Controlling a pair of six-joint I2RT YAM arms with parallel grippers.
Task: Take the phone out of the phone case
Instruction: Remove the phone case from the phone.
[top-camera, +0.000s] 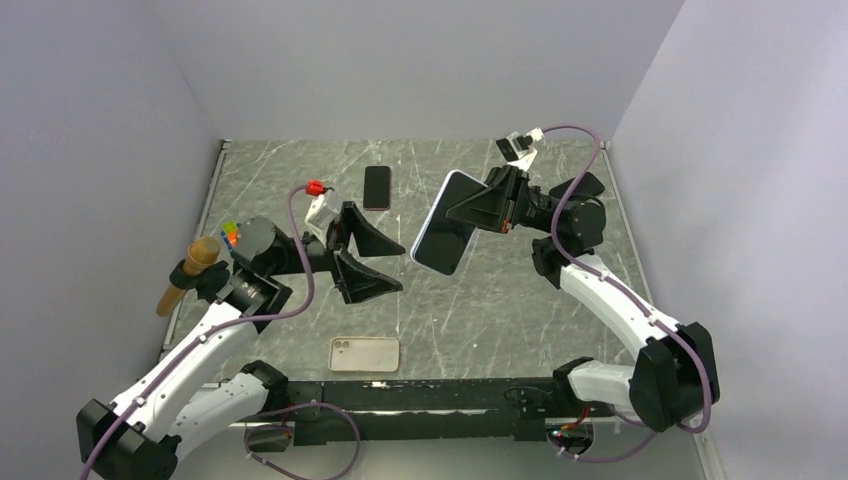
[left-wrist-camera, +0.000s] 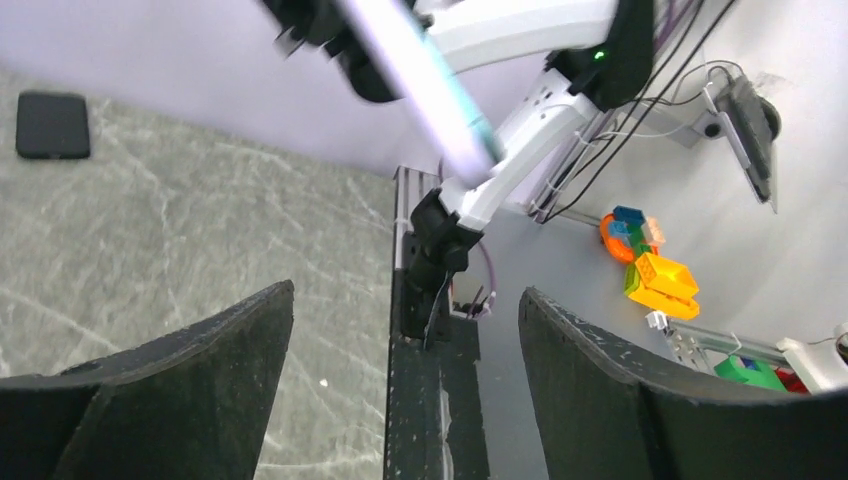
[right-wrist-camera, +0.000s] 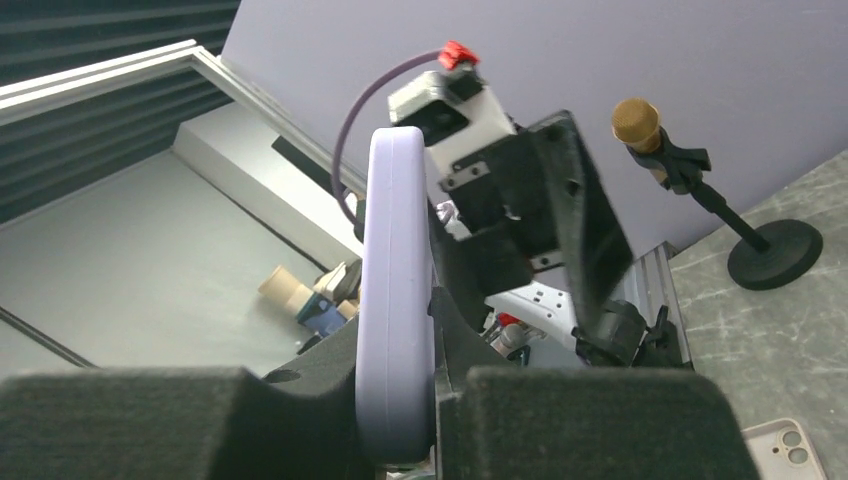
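Evidently the right pincer (top-camera: 468, 212) clamps the cased phone (top-camera: 445, 228) aloft and tilted, presenting an edge to the left pincer (top-camera: 396, 268), spread wide just beside it.

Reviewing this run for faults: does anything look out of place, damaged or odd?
Nothing looks damaged or spilled. The right hand holds the lavender cased phone tilted in the air; the left hand gapes empty. A cream case lies near the front edge.
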